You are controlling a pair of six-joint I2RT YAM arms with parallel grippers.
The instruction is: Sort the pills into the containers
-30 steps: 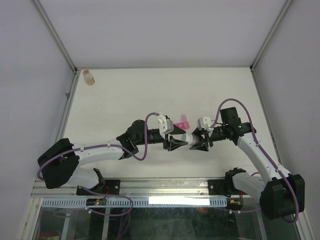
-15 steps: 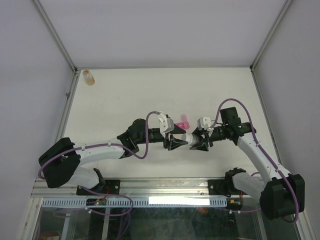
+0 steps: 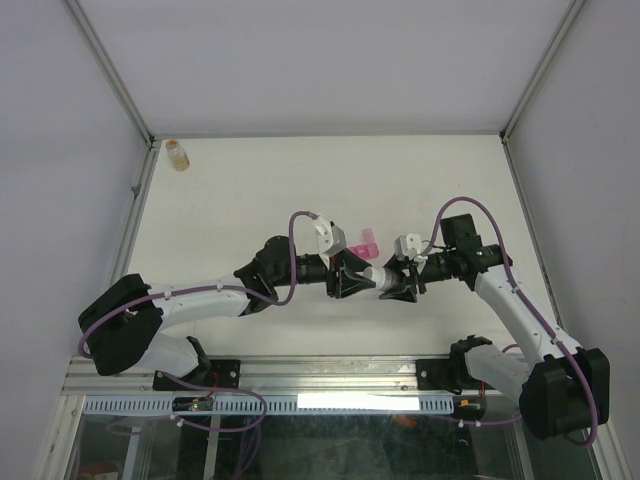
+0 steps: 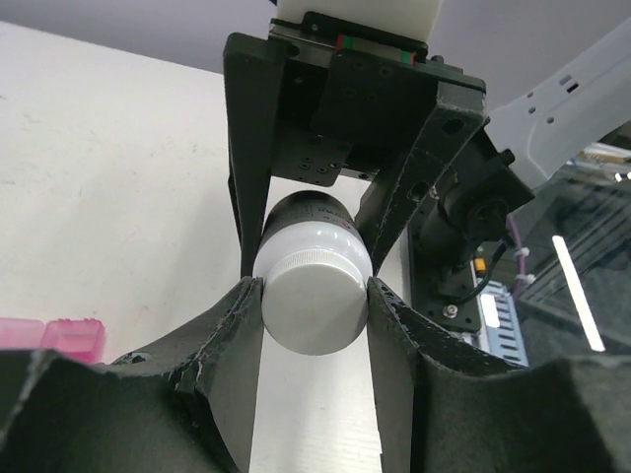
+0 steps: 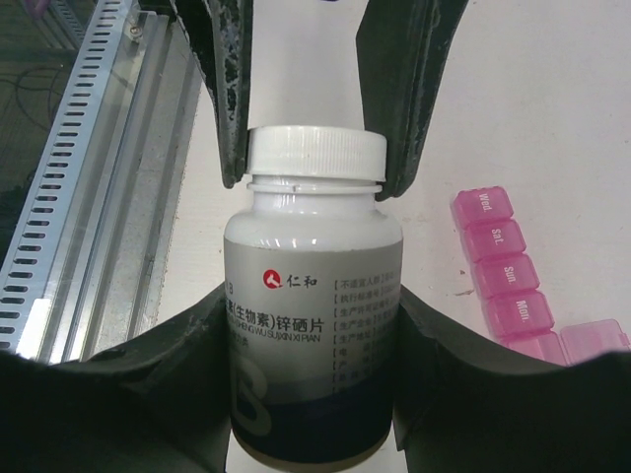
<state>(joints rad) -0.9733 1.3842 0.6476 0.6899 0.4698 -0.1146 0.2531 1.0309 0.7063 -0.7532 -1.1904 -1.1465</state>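
Observation:
A white-capped bottle [image 3: 372, 277] with a grey label is held level above the table between both grippers. My right gripper [image 5: 314, 325] is shut on the bottle's body [image 5: 314, 296]. My left gripper [image 4: 315, 298] is shut on its white cap [image 4: 315, 305], with one finger on each side of the cap [image 5: 315, 153]. In the top view the left gripper [image 3: 352, 276] and right gripper [image 3: 392, 282] face each other. The pink organiser strip [image 3: 365, 243] lies on the table just behind them; its row of compartments [image 5: 503, 266] has its lids down. No pills show.
A small amber bottle [image 3: 178, 154] stands at the table's far left corner. The slotted metal rail [image 5: 89, 197] runs along the near table edge, well clear of the bottle. An end of the organiser [image 4: 49, 337] shows at the left in the left wrist view.
My left wrist has rolled while its fingers stay on the cap, and its camera mount has swung a little farther back. The bottle and the right arm have stayed put.

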